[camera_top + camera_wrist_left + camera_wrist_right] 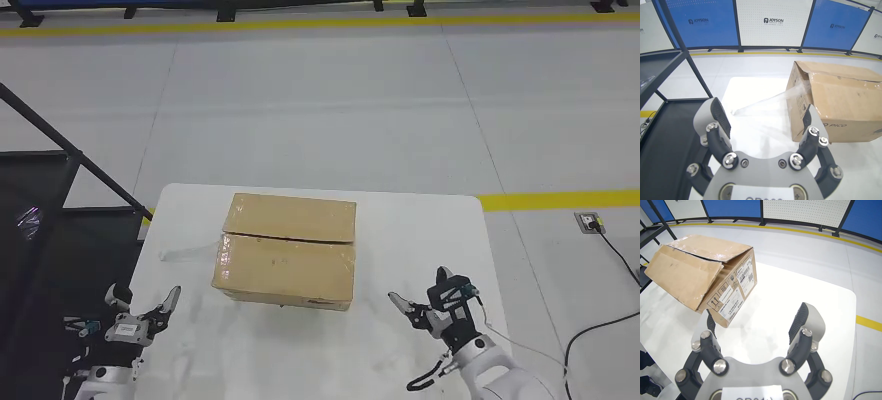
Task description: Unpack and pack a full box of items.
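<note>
Box (287, 250) on table (420, 230); left gripper (145, 296), right gripper (418, 286) fingers (720, 115) spread.

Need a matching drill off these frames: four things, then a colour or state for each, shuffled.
Things:
1 box
2 tape strip
3 left tool
4 floor line

States:
A yellow
B open, empty
C brown, mid-table
D clear, trailing from the box's end down to the table

Pairs: 1-C, 2-D, 3-B, 4-A
</note>
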Available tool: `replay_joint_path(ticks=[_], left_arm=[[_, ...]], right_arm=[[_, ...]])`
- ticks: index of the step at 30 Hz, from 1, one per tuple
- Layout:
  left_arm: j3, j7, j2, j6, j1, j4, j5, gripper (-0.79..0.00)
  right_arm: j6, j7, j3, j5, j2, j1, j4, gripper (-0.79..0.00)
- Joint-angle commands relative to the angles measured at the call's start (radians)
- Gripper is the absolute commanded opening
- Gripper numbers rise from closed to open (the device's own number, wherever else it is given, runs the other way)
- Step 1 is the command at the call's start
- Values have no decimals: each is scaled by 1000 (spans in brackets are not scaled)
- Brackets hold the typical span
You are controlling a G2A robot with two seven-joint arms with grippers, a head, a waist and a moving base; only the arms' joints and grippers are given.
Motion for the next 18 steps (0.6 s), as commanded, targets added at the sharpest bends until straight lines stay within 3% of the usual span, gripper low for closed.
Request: replay_joint_path(ticks=[1,5,9,18], left_arm=[[0,0,0,0,0,0,0,0],[19,-32,-2,0,-46,7,-18,0],[46,-40,-3,-8,-117,50,-1,0],[29,-58,-1,-159,-225,151,-155,0]], right_arm=[[-1,-3,0,2,0,-1,-1,0],[-141,-53,-20,186,-4,26,8,0],[-258,34,-74,428,-12,140,84,0],[-315,259,-163,839,-33,428,381,0]])
